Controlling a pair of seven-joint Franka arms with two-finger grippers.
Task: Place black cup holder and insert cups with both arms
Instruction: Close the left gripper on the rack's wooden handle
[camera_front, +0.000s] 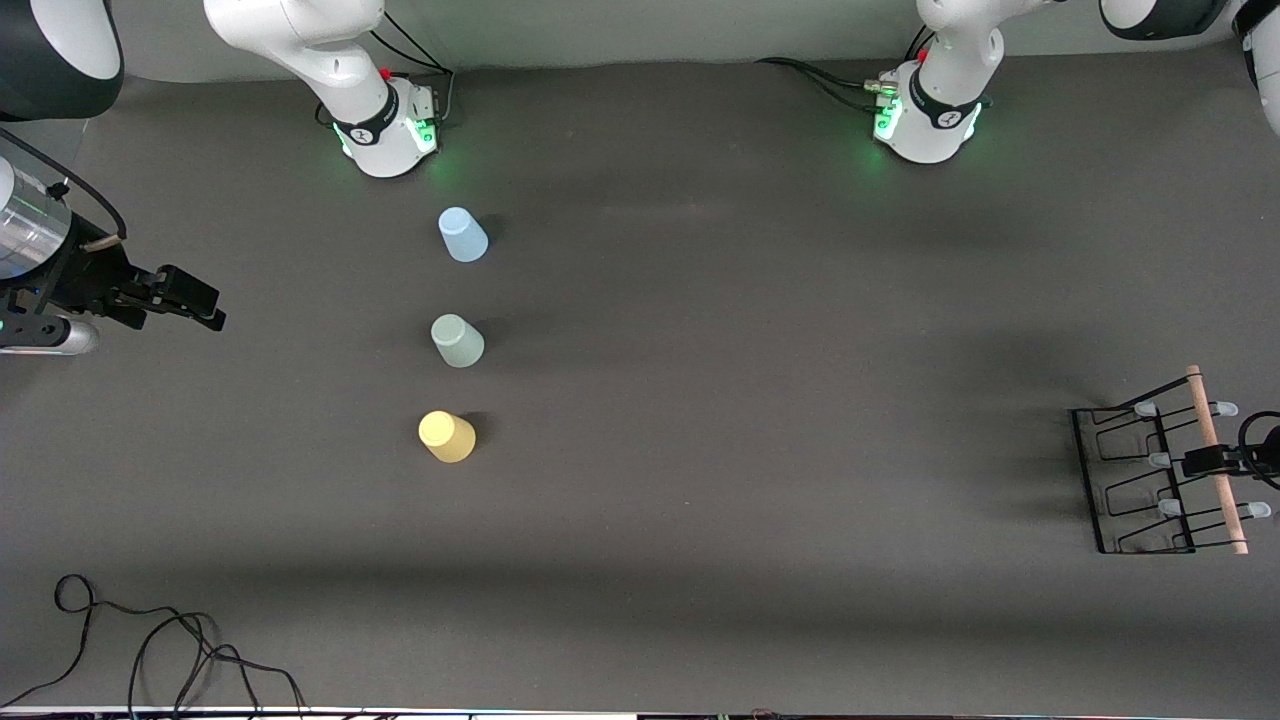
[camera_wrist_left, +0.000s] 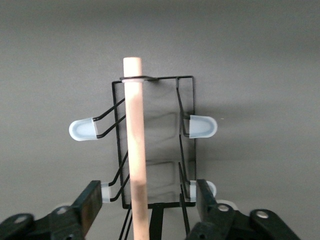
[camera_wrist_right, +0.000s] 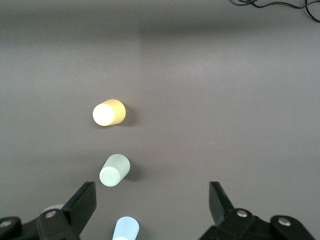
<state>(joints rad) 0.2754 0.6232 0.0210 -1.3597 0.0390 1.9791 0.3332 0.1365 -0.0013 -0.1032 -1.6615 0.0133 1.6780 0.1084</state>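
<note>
Nothing is placed yet: left claw (camera_wrist_left: 145, 207), fingers apart, straddles the rack's (camera_front: 1140, 480) wooden handle (camera_wrist_left: 135, 150) ungripped; right claw (camera_front: 185, 300) waits open, and three cups (camera_front: 458, 340) stand loose on the bench (camera_front: 760, 400).

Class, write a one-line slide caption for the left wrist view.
Left claw, fingers apart, straddles the light wooden rod handle of the black wire cup holder.

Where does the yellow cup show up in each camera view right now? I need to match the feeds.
Front view: yellow cup, upside down, nearest the camera in the row of three.
Left wrist view: not in it.
Right wrist view: yellow cup, past the pale green cup.
Shared landmark: the pale green cup, next to it in the row.
</note>
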